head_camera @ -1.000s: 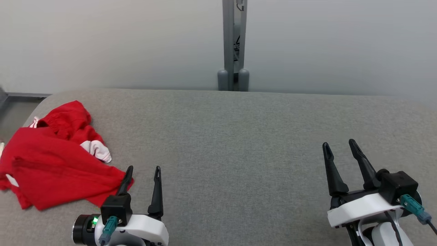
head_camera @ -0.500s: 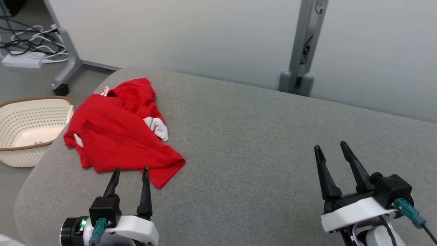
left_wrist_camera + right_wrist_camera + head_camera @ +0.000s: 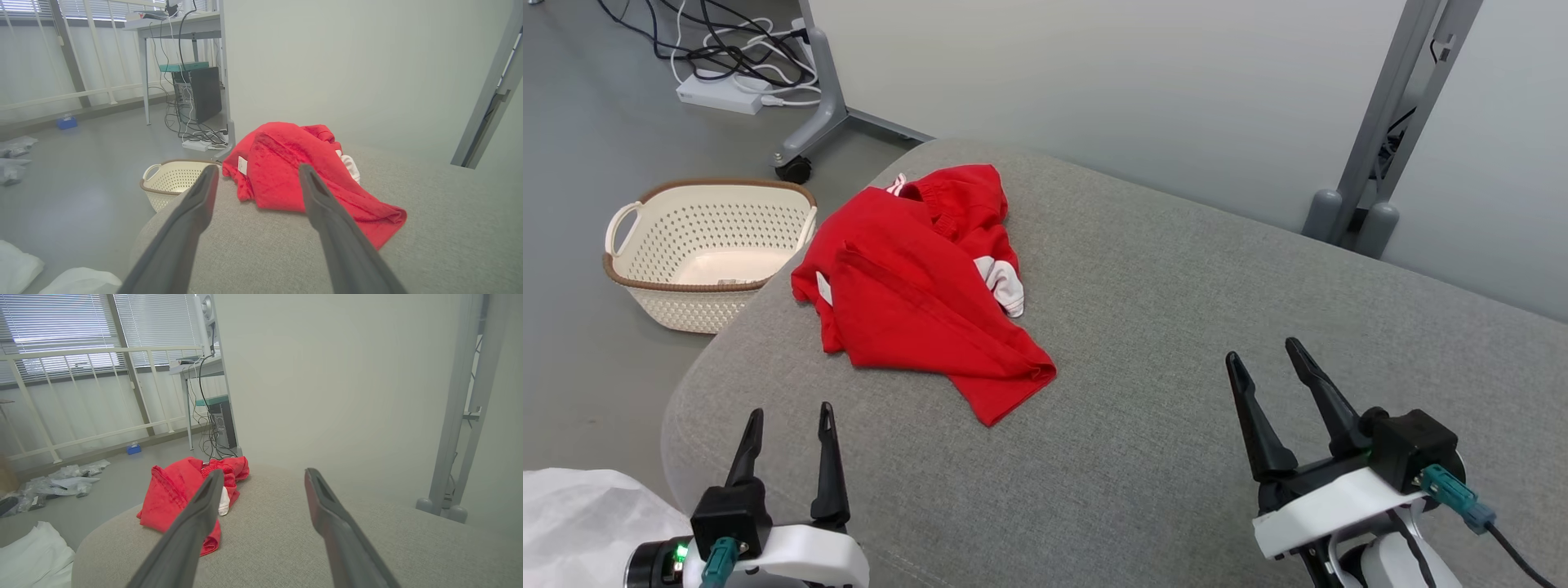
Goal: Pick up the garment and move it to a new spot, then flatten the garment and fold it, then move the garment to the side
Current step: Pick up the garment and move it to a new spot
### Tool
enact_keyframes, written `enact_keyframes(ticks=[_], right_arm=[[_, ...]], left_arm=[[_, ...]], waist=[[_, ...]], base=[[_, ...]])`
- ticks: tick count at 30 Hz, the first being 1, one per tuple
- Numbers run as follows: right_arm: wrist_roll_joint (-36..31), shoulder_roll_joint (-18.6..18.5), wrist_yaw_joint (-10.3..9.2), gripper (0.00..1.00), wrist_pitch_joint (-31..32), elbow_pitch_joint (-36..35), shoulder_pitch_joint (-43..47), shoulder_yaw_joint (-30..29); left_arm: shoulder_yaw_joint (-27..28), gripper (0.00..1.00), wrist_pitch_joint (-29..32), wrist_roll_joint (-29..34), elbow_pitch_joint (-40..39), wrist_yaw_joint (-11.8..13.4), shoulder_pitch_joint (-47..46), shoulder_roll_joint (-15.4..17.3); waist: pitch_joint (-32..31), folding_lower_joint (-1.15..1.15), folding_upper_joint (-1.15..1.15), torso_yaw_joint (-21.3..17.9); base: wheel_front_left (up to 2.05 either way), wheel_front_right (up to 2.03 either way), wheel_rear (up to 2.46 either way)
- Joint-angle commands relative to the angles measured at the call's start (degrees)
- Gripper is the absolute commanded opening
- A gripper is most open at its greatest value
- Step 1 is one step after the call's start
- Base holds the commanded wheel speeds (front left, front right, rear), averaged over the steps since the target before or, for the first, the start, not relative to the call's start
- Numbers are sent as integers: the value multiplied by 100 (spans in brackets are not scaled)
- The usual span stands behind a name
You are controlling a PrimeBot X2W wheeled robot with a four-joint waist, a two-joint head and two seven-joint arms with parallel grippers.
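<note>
Standing spread wide with nothing between them, the two long dark fingers [image 3: 827,465] of the left gripper [image 3: 791,411] are pointing up the head view over the near left corner of the broad grey woven-fabric cushion [image 3: 1176,327], and their tips are sitting short of the crumpled red cloth garment [image 3: 907,302], not touching it. Seen from the left wrist, the same pair is framing the garment's near edge, with bare grey fabric lying between tips and cloth. The right gripper [image 3: 1262,351] is likewise holding its two dark fingers [image 3: 1254,425] parted and empty over the near right part of the cushion, well apart from the garment. The garment is lying in a rumpled heap on the far left part of the cushion, near its rounded corner, with one pointed end reaching toward the middle, a white ribbed piece [image 3: 1006,286] peeking out on its right side and a small white label [image 3: 826,288] showing at its left edge. Just beside the cushion's left edge, a cream perforated plastic basket with a brown rim [image 3: 686,306] is standing on the grey floor [image 3: 588,367]. Farther back, a white power strip [image 3: 723,94] is lying among tangled black and white cables [image 3: 719,41] next to a grey metal leg on a black castor [image 3: 825,106]. A grey metal post [image 3: 1392,114] is rising behind the cushion, and a crumpled white plastic sheet [image 3: 580,514] is lying at the lower left beside the left gripper
</note>
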Motion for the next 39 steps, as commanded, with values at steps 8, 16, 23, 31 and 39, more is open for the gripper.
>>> enact_keyframes(ticks=[8,16,23,31,39], right_arm=[[17,-48,13,100,-9,129,-192,141],[38,-48,13,100,-9,152,-133,163],[-18,-46,13,100,-9,-22,-16,-27],[-377,-42,13,100,-9,-204,71,-233],[-683,-324,13,100,-9,-368,-344,-178]], left_arm=[[66,100,-4,-43,-128,93,86,25],[46,100,-4,-3,-106,97,45,24],[336,100,-4,28,-128,-14,-53,21],[805,100,-4,26,178,-497,-736,247],[809,100,143,-37,1366,-1092,-2467,770]], waist=[[65,0,0,44],[17,0,0,6],[18,0,0,5],[338,0,0,-45],[1130,0,0,-325]], base=[[0,0,0],[0,0,0],[0,0,0],[0,0,0],[0,0,0]])
